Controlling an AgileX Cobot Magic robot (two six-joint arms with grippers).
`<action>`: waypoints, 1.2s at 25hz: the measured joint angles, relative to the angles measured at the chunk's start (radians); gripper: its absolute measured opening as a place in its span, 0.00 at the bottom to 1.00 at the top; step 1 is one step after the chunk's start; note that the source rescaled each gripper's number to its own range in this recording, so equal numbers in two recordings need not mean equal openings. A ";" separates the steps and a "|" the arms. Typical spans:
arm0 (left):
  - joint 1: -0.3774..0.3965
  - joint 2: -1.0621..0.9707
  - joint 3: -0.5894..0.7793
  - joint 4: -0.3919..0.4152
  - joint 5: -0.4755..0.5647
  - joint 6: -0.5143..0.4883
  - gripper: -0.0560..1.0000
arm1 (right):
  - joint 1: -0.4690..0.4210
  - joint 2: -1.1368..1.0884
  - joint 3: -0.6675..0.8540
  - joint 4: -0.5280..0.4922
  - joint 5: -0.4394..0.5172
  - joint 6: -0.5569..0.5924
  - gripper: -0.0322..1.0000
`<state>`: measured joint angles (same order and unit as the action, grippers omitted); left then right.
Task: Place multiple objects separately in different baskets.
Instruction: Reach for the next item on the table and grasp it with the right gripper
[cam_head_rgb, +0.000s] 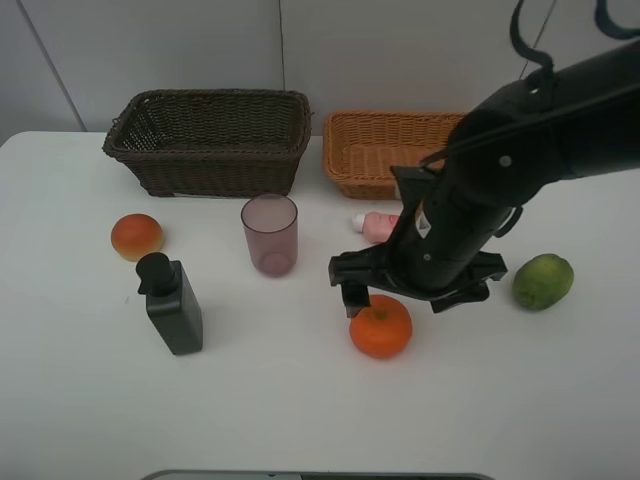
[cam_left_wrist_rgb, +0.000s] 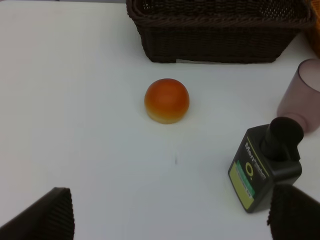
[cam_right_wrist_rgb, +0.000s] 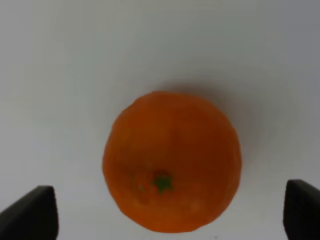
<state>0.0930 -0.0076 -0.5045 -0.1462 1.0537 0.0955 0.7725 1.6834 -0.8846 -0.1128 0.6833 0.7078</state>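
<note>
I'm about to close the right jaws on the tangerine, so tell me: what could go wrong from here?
1. The tangerine is round and lies free on the table; the open right jaws straddle it, and an off-centre squeeze might roll it away.
2. The pink bottle lies right behind the arm, partly hidden; lifting toward the tan basket could nudge it.

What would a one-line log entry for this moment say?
right fingers: open over tangerine | left fingers: open, empty | tangerine: on table

right tool and left tool, both wide open
</note>
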 joint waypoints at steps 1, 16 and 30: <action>0.000 0.000 0.000 0.000 0.000 0.000 1.00 | 0.007 0.006 -0.003 -0.001 -0.003 0.004 1.00; 0.000 0.000 0.000 0.000 0.000 0.000 1.00 | 0.024 0.112 -0.011 -0.084 -0.060 0.169 1.00; 0.000 0.000 0.000 0.000 0.000 0.000 1.00 | 0.024 0.202 -0.012 -0.074 -0.105 0.171 1.00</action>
<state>0.0930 -0.0076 -0.5045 -0.1462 1.0537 0.0955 0.7967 1.8858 -0.8963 -0.1872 0.5779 0.8787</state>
